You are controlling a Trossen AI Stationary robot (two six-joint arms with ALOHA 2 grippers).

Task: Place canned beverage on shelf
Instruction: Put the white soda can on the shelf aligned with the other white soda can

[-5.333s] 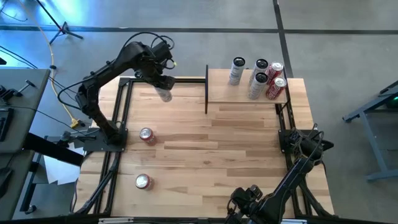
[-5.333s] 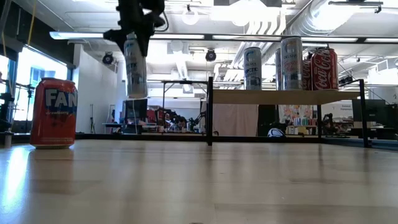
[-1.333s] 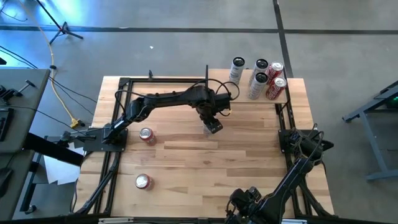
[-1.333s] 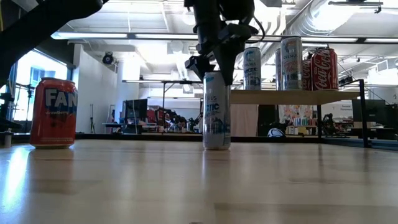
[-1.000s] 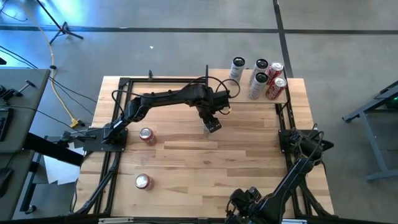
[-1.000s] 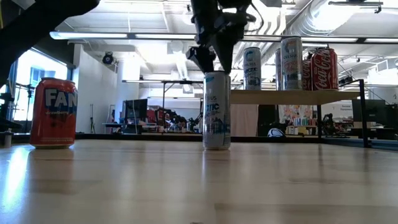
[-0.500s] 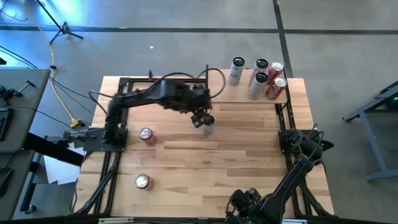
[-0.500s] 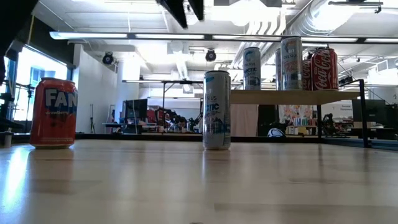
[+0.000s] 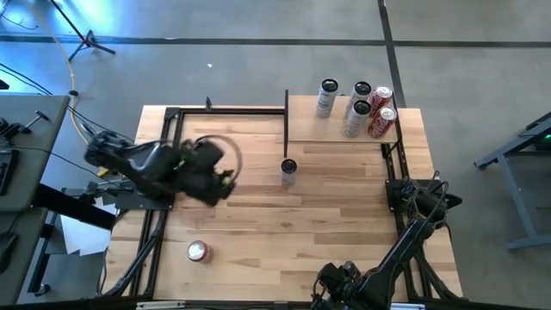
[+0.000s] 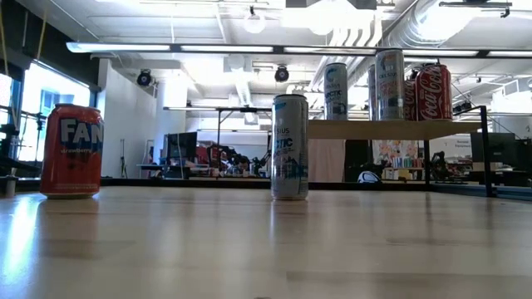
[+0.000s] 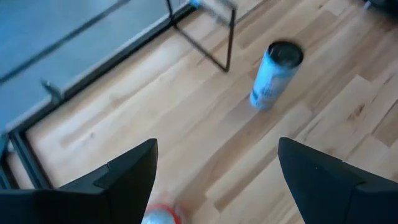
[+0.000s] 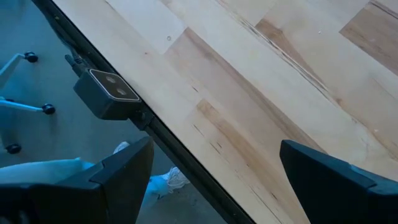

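A slim white-and-blue can (image 9: 288, 170) stands upright on its base on the tabletop, close to the front left post of the shelf (image 9: 320, 129); it also shows in the low view (image 10: 289, 146) and the left wrist view (image 11: 273, 74). The shelf carries several cans (image 9: 362, 110). My left gripper (image 9: 225, 179) hangs open over the table's left part, well away from the slim can, its fingers wide apart (image 11: 217, 149). A red can's top (image 11: 160, 214) shows below it. My right gripper (image 12: 216, 146) waits open above the table's near edge.
An orange Fanta can (image 10: 73, 149) stands at the left. Another red can (image 9: 199, 251) stands near the front left. A black frame rail (image 9: 164, 146) runs along the table's left and far sides. Bare wood lies between the slim can and the near edge.
My left gripper has come off the slim can's top, risen, and swung back toward the table's left edge, turning as it went. The slim can has stayed upright on the tabletop by the shelf's post.
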